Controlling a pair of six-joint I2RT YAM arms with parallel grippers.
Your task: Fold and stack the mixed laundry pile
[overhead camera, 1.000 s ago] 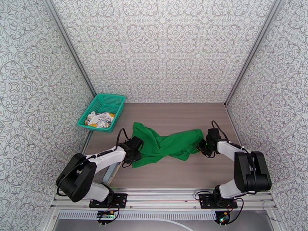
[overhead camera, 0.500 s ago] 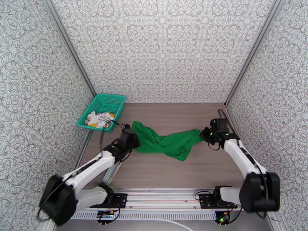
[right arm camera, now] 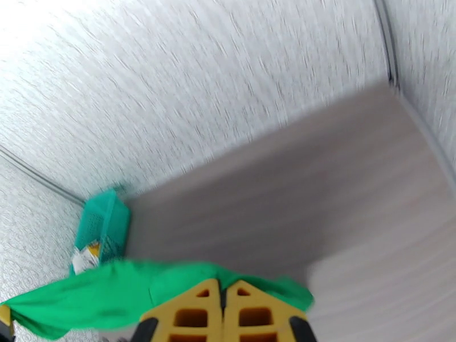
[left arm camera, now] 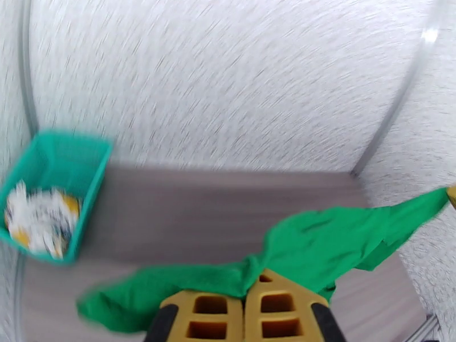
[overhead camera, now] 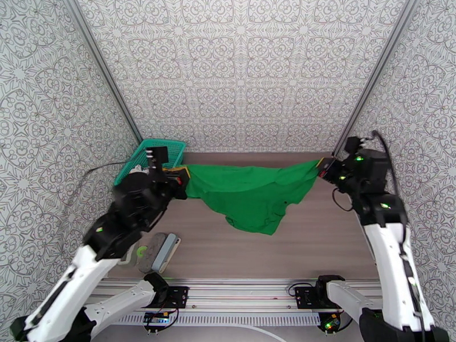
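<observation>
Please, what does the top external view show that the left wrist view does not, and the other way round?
Top external: the whole left arm and right arm, and a grey pad on the table beside the left arm.
Left wrist: the left end effector up close, yellow fingers shut on the shirt, and the white printed garment inside the basket.
Both: the shirt stretched sideways, the basket, the table.

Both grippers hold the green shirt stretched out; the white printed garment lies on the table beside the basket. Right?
No: the white printed garment lies inside the teal mesh basket, per left wrist view. The left gripper and right gripper do hold the green shirt.
</observation>
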